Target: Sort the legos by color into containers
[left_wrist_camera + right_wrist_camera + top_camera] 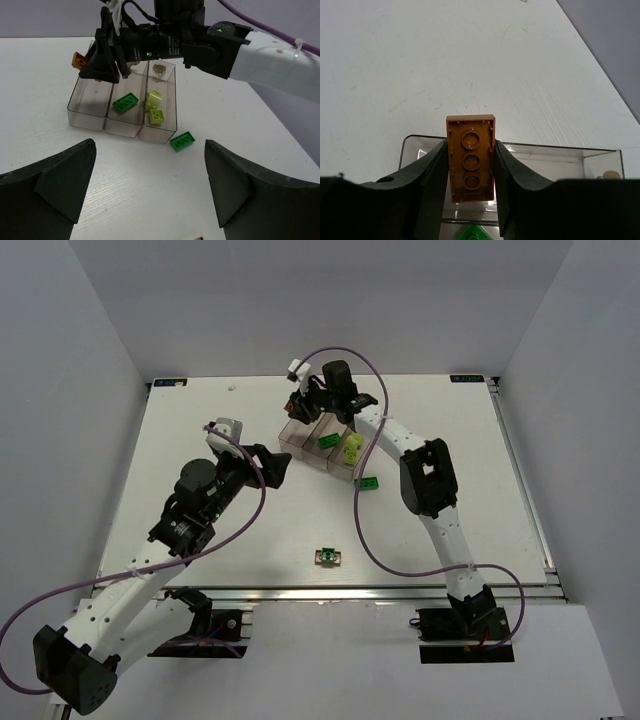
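Your right gripper [470, 146] is clamped on the orange-brown brick [470, 159], pinching its long sides with the hollow underside facing the wrist camera. It hangs over the near half of the empty bin [95, 97], the outermost of the three joined clear containers [90, 121].

The main risk is the release. From the left wrist view the brick [77, 60] looks close to the bin's outer side, possibly outside the rim, so if you let go here it may clip the wall and land on the table. Bring it over the bin's middle first.

Lower with care too — a finger catching the thin wall could shove the whole tray, which looks light, and jostle the bright green brick [125, 103] in the middle bin and the pale yellow-green bricks [156, 116] in the third.

A loose green brick [181, 141] lies just beside the tray, and another small brick [326, 557] sits near the front edge. Your left gripper [150, 200] stands wide open and empty, facing the tray, so watch for the arms crossing.
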`<state>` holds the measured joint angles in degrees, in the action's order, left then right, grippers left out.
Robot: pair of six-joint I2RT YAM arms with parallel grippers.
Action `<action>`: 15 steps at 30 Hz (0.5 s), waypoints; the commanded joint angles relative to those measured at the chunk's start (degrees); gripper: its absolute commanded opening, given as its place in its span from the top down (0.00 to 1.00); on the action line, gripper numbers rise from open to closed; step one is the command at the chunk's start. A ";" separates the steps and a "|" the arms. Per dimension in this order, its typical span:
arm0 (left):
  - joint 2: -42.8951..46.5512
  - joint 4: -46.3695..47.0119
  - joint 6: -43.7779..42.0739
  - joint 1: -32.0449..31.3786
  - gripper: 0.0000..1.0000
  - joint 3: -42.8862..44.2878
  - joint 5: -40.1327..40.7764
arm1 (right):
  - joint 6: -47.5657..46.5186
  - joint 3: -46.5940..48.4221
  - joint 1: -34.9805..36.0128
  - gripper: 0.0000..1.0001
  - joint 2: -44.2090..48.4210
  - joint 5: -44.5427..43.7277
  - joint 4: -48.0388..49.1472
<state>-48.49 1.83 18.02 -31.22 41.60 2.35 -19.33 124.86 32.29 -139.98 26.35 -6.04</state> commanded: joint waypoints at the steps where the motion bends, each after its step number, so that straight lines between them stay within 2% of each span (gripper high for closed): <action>1: 1.03 0.64 -0.71 0.29 0.02 -0.21 -0.15 | -1.76 3.46 0.49 0.87 -1.51 -1.56 1.56; 5: 2.08 1.07 -0.71 0.29 0.02 -0.56 -0.15 | -2.02 3.55 0.67 0.75 -2.75 -2.44 1.47; 6: 2.08 1.16 -0.71 0.29 0.02 -0.56 -0.24 | -2.11 3.46 0.75 0.68 -2.93 -2.53 1.47; 9: 2.17 0.99 -0.79 0.29 0.02 -0.47 -0.42 | -2.20 3.38 0.75 0.57 -3.19 -2.71 1.30; 15: 0.68 -0.24 -2.11 0.29 0.02 0.31 0.11 | -0.36 2.59 0.67 0.49 -1.62 -0.60 -0.02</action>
<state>-47.53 2.11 17.21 -31.22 41.60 2.35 -20.10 125.60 33.08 -143.00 24.49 -6.37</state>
